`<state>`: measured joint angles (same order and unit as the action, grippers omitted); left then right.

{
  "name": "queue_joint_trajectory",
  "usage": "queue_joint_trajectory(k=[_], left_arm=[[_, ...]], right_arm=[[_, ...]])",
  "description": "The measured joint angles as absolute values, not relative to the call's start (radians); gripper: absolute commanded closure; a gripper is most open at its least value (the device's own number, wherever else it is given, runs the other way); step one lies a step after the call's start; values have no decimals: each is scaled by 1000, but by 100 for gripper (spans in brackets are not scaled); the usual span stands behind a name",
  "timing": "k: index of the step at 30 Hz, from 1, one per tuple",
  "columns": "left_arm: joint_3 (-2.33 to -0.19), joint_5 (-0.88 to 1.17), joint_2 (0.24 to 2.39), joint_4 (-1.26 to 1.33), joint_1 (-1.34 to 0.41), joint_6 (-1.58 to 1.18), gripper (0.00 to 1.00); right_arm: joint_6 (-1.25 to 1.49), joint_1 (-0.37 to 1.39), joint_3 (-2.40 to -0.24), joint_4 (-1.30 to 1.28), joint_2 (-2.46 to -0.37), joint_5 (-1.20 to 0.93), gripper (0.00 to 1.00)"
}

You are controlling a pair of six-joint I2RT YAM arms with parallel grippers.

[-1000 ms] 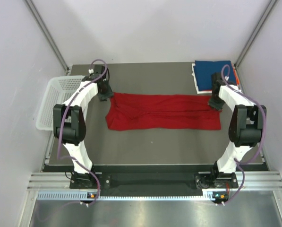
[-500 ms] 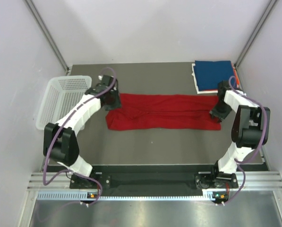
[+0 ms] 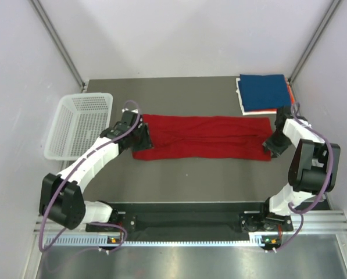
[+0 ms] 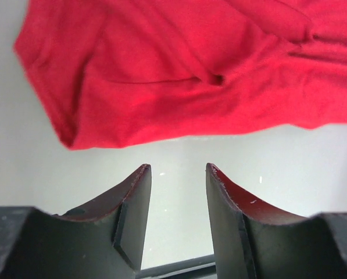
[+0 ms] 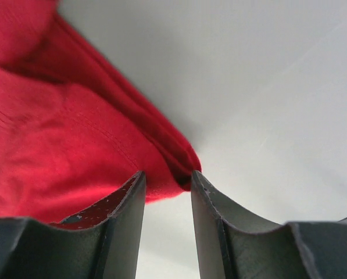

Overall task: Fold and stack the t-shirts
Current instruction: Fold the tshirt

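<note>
Grey bench [image 3: 190, 180]: red t-shirt [image 3: 202, 136] stretched out; L tool [image 4: 178, 167] at its 9 o'clock end, R tool [image 5: 167, 173] at 3, both released

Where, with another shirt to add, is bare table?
Free: the near strip of table between red shirt and arm bases, and the far strip between basket and blue shirt. Crowded: both red shirt ends, at the left hand and right hand.
</note>
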<state>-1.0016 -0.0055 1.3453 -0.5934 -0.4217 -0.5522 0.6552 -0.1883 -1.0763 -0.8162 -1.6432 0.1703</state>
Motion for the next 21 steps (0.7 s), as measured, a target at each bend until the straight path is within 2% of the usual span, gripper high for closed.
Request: queue_joint_trajectory(k=[8, 11, 21], left_arm=[[-831, 131, 1251, -564, -193, -612, 47], [-807, 157, 1243, -553, -173, -628, 44], [-735, 204, 1242, -484, -164, -678, 43]], right_arm=[[666, -149, -991, -805, -1635, 106, 61], [674, -145, -981, -798, -1624, 91, 61], [691, -144, -942, -772, -1591, 96, 61]])
